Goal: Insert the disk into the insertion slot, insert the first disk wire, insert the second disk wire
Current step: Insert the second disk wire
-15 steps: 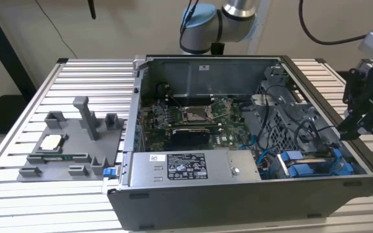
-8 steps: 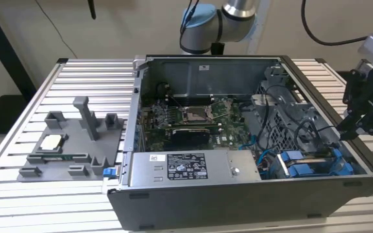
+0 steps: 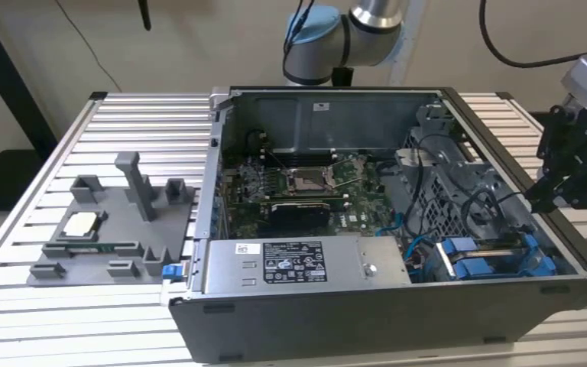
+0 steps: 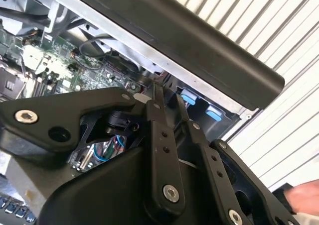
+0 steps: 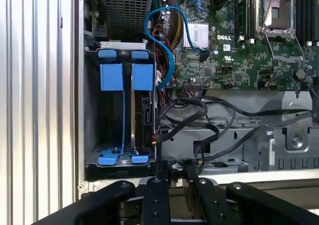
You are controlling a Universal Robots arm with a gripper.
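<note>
Disk (image 5: 142, 113) sits on edge in insertion slot (image 5: 92, 110), blue frame tabs up top, long axis running down into bay; connector edge faces cable bundle (image 5: 192, 113) beside it. Gripper (image 5: 175, 171) hovers just outside case wall (image 5: 78, 60), near bay, not touching disk. Fingers (image 4: 160, 135) half open, most likely something between. In ext. view arm reaches in from the exterior view's right, gripper (image 3: 550, 200) above case (image 3: 375, 325) rim, angled down.

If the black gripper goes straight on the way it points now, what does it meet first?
Probably the dark cables beside the blue-framed silver disk in the grey metal slot, since the gripper aims there from the case edge; depth is unclear.
</note>
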